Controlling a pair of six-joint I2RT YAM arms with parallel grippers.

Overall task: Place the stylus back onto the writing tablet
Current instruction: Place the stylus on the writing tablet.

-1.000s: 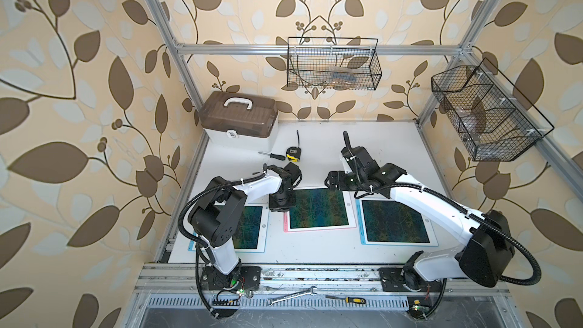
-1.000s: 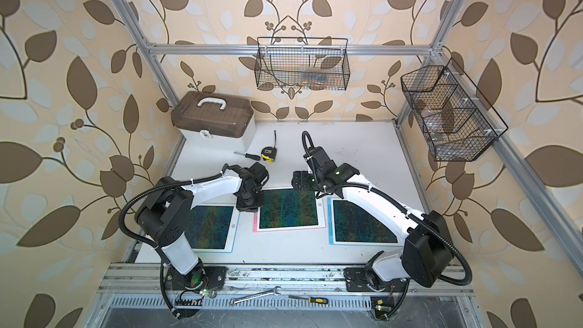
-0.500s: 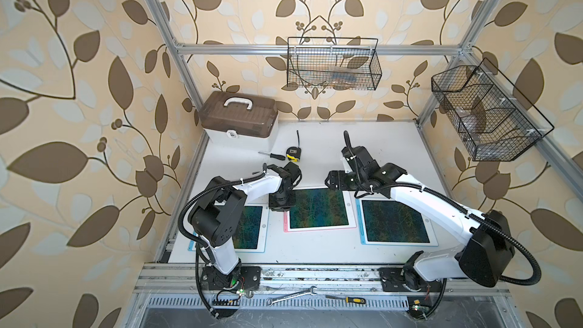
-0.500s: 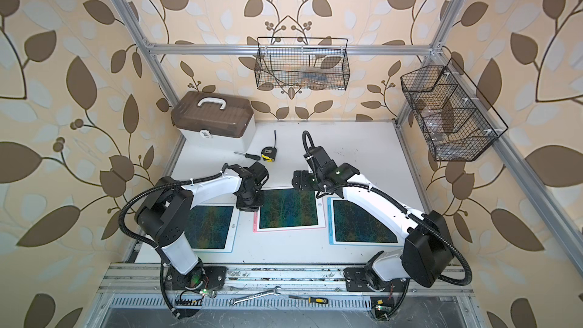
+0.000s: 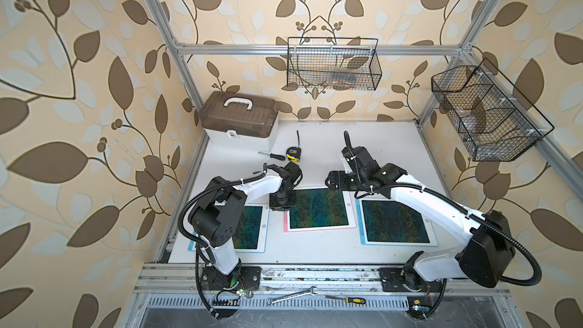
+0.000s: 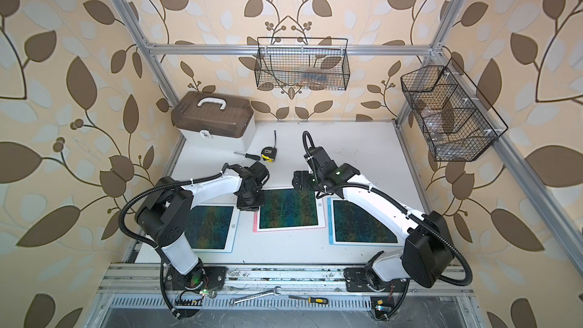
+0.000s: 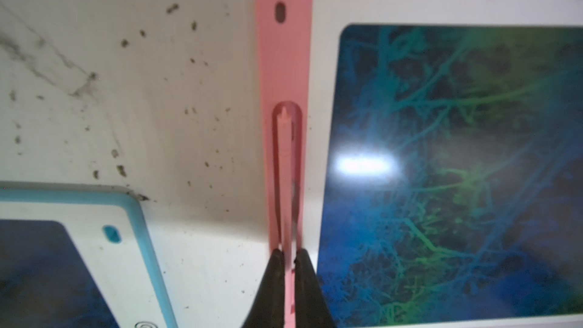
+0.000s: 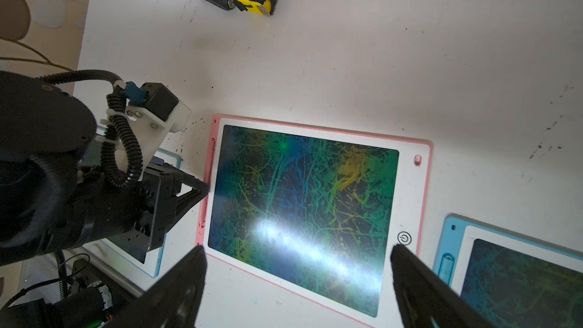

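Observation:
The pink-framed writing tablet (image 5: 351, 212) (image 6: 320, 216) lies flat in the middle of the table. Its pink stylus (image 7: 285, 153) lies along the slot in the tablet's left edge, its tip near the slot's end. My left gripper (image 7: 289, 255) (image 5: 282, 205) points down at that edge and is shut on the stylus's rear part. In the right wrist view the stylus (image 8: 210, 159) shows as a thin pink bar in the frame. My right gripper (image 8: 298, 257) (image 5: 331, 181) hangs open over the tablet's far edge, holding nothing.
A blue-framed tablet (image 5: 252, 225) lies left of the pink one and another (image 5: 394, 222) lies right. Behind them are a tape measure (image 5: 293, 153), a screwdriver (image 5: 271, 155) and a brown-lidded toolbox (image 5: 239, 118). Wire baskets (image 5: 332, 64) (image 5: 482, 112) hang on the walls.

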